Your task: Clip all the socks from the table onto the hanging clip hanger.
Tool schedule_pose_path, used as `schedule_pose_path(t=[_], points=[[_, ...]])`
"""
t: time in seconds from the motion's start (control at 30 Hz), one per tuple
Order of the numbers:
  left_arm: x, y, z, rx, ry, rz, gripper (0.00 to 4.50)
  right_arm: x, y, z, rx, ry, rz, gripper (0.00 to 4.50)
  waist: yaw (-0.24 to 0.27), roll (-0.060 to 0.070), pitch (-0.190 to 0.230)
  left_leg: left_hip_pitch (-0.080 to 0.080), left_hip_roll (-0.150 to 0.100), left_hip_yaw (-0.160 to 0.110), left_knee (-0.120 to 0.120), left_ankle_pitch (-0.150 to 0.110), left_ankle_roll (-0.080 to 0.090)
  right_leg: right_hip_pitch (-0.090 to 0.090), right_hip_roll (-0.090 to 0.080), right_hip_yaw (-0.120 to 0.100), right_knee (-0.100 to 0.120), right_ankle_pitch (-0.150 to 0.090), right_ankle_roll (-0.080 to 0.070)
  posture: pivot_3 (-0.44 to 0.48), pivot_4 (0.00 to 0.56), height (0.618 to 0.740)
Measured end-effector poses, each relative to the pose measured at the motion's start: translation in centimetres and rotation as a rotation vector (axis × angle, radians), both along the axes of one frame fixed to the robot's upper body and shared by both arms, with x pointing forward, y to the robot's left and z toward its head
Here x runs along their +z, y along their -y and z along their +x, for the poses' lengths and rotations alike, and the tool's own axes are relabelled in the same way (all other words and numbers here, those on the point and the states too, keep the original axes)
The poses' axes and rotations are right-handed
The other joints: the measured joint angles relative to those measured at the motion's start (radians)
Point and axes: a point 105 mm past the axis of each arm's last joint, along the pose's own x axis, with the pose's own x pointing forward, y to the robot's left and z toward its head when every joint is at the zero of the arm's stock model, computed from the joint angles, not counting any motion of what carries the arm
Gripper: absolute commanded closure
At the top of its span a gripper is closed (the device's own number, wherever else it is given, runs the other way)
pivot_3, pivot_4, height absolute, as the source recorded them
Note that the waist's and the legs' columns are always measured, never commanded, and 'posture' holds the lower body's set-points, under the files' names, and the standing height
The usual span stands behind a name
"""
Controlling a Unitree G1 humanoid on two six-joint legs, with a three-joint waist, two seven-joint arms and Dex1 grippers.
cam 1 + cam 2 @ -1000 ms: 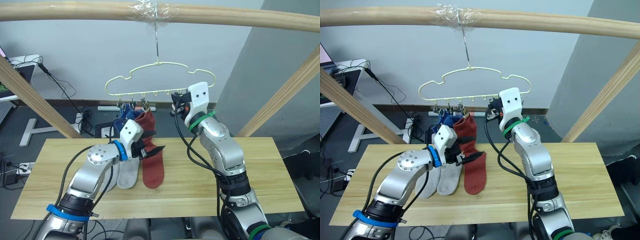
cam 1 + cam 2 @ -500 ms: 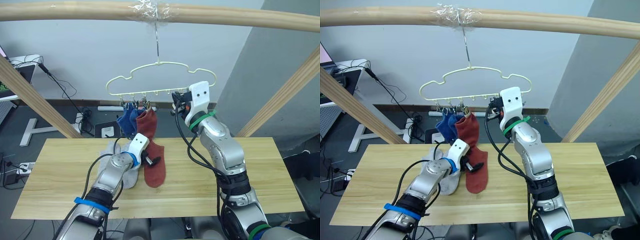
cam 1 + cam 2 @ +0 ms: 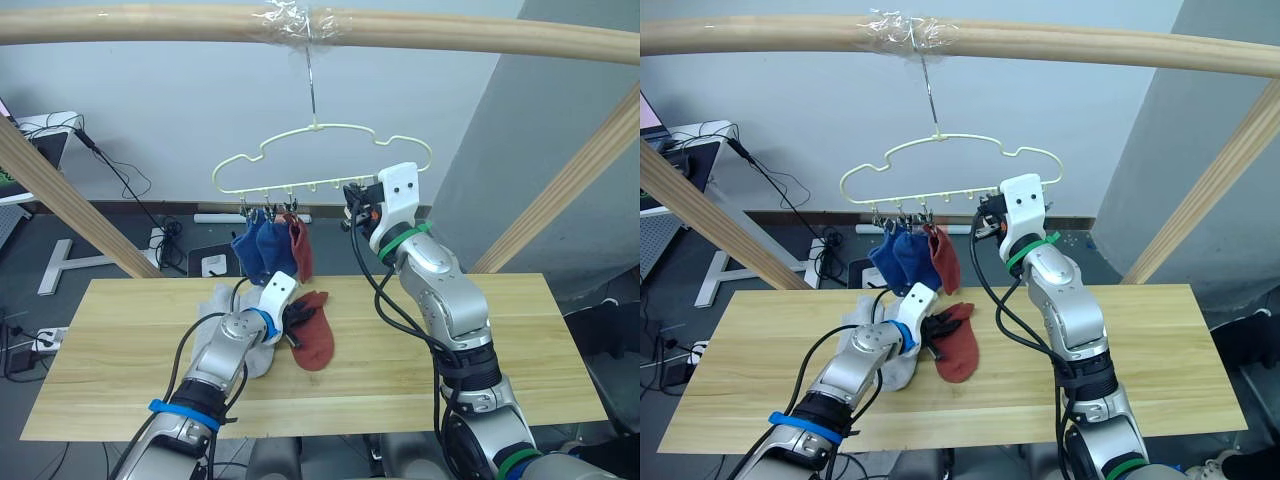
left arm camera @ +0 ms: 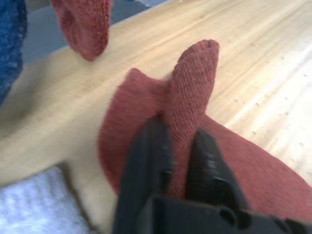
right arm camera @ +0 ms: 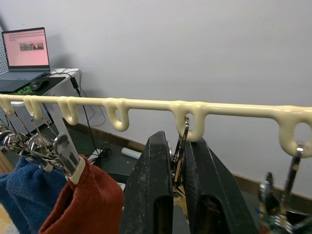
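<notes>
On the table [image 3: 520,340] lies a rust red sock [image 3: 317,346], bunched up at its far end. My left gripper [image 4: 178,134] is shut on a raised fold of this sock, low over the wood. Light grey socks [image 3: 222,335] lie just left of it. The pale yellow clip hanger [image 3: 320,130] hangs from the bar, with two blue socks [image 3: 258,245] and one red sock [image 3: 300,246] clipped at its left end. My right gripper [image 5: 178,146] is up at the hanger's rail, shut on a silver clip [image 5: 181,127] right of the hung socks.
A thick wooden bar [image 3: 150,22] runs overhead, held by slanted wooden posts at the left [image 3: 60,190] and right [image 3: 570,180]. The right half of the table is bare wood. A laptop [image 5: 24,48] sits on a desk behind.
My left gripper came down from beside the hanging red sock to the table and went from open to shut on the lying red sock, bunching it. The right arm has stayed put.
</notes>
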Motion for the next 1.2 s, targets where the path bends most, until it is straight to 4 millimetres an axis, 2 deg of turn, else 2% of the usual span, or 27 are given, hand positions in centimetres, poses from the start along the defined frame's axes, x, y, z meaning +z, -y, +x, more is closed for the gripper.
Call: schedule_pose_path(t=[0.07, 0.17, 0.3, 0.57, 0.87, 1.2], points=[[0.7, 1.4, -0.3, -0.042, 0.034, -0.068, 4.48, 0.0, 0.0, 0.0, -0.001, 0.0, -0.001, 4.5, 0.002, 0.0, 0.0, -0.001, 0.0, 0.0, 0.0, 0.0, 0.0, 0.0, 0.0, 0.0, 0.0, 0.0, 0.0, -0.013, 0.191, 0.7], [3.1, 3.0, 0.1, -0.073, 0.119, -0.175, 4.48, 0.0, 0.0, 0.0, 0.002, -0.001, 0.0, 4.5, 0.004, 0.0, 0.0, -0.001, 0.0, 0.0, 0.0, 0.0, 0.0, 0.0, 0.0, 0.0, 0.0, 0.0, 0.0, -0.013, 0.191, 0.7], [6.2, 4.1, 0.9, -0.094, 0.226, -0.275, 4.48, 0.0, 0.0, 0.0, 0.0, -0.004, 0.002, 4.5, 0.002, 0.0, 0.0, -0.001, 0.0, 0.0, 0.0, 0.0, 0.0, 0.0, 0.0, 0.0, 0.0, 0.0, 0.0, -0.02, 0.192, 0.7], [10.1, 5.4, 2.2, -0.111, 0.415, -0.316, 4.48, -0.3, -0.5, -0.2, 0.03, -0.041, 0.025, 4.5, 0.001, 0.0, 0.0, -0.001, 0.0, 0.0, 0.0, 0.0, 0.0, 0.0, 0.0, 0.0, 0.0, 0.0, 0.0, -0.02, 0.192, 0.7], [11.6, 5.1, 2.9, -0.075, 0.49, -0.331, 4.48, -0.5, -0.5, -0.2, 0.035, -0.058, 0.023, 4.5, 0.001, 0.0, 0.0, -0.001, 0.0, 0.0, 0.0, 0.0, 0.0, 0.0, 0.0, 0.0, 0.0, 0.0, 0.0, -0.02, 0.192, 0.7], [11.9, 4.9, 2.9, -0.069, 0.514, -0.334, 4.48, -0.6, -0.5, -0.2, 0.035, -0.062, 0.018, 4.5, 0.001, 0.0, 0.0, -0.001, 0.0, 0.0, 0.0, 0.0, 0.0, 0.0, 0.0, 0.0, 0.0, 0.0, 0.0, -0.022, 0.186, 0.7]])
